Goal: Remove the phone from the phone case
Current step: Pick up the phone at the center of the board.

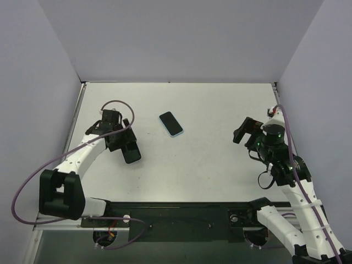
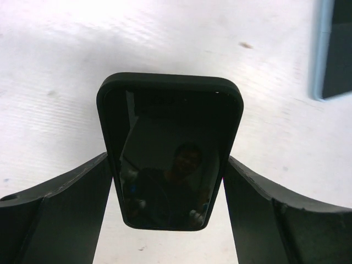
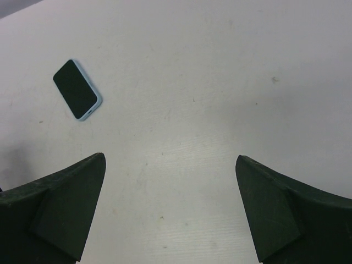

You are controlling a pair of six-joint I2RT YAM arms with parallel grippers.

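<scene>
- Left gripper (image 1: pixel 128 147): positioned on the left-arm side of the light-blue phone (image 1: pixel 171 124) and nearer the arm bases, close to that phone but not touching it.
- Left gripper state: jaws set wide. The wrist view shows its fingers (image 2: pixel 66 209) lying against both long sides of the black phone case (image 2: pixel 170 87) with no gap visible, so the pincer is clamped across the case's width.
- Task item: the phone (image 2: pixel 168 165) is seated in the black phone case, screen up. The glossy glass shows only reflections, and the case rim surrounds the whole visible edge.
- The cased phone is raised off the table.
- Light-blue phone: lies flat, screen up and dark, set diagonally on the table, with no contact from either arm. One edge of it shows at the upper right corner of the left wrist view.
- Right gripper (image 3: pixel 170 159): well apart from the light-blue phone, on the right-arm side. The jaws are spread fully with only bare table between the fingers, and nothing is held.
</scene>
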